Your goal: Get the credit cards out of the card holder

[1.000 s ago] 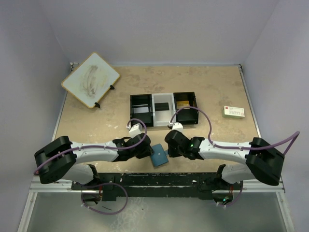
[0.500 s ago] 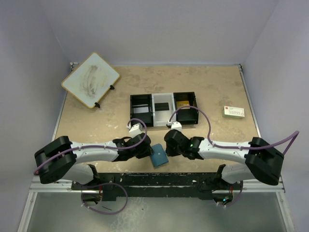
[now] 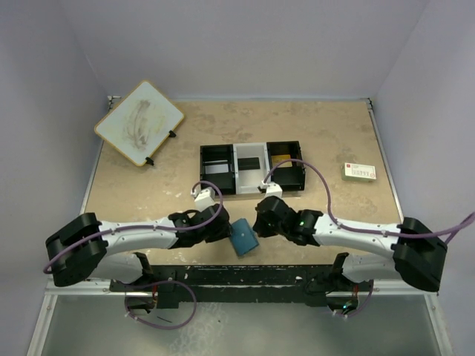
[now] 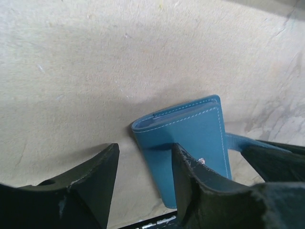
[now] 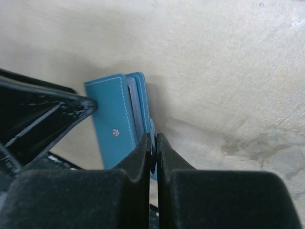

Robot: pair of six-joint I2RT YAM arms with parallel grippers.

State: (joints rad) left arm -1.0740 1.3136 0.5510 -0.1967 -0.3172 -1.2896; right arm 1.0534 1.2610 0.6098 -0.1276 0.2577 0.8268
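The card holder (image 3: 243, 238) is a flat blue wallet, folded shut and lying near the table's front edge between my two grippers. In the left wrist view my left gripper (image 4: 145, 150) is open, and the card holder (image 4: 190, 136) has its left edge in the gap, partly behind the right finger. In the right wrist view my right gripper (image 5: 155, 142) is shut on the thin blue snap tab at the edge of the card holder (image 5: 114, 119). The same tab (image 4: 238, 142) runs into the right gripper's dark fingers. No credit cards show.
A black-and-white three-compartment tray (image 3: 251, 168) stands behind the grippers. A white-and-green box with red print (image 3: 360, 172) lies at the right. A tilted white board (image 3: 139, 122) sits at the back left. The table's front rail (image 3: 237, 278) runs just below the holder.
My right gripper has closed on the holder's tab. My left gripper's jaws have widened. Both arms shifted slightly, and the holder stays in place.
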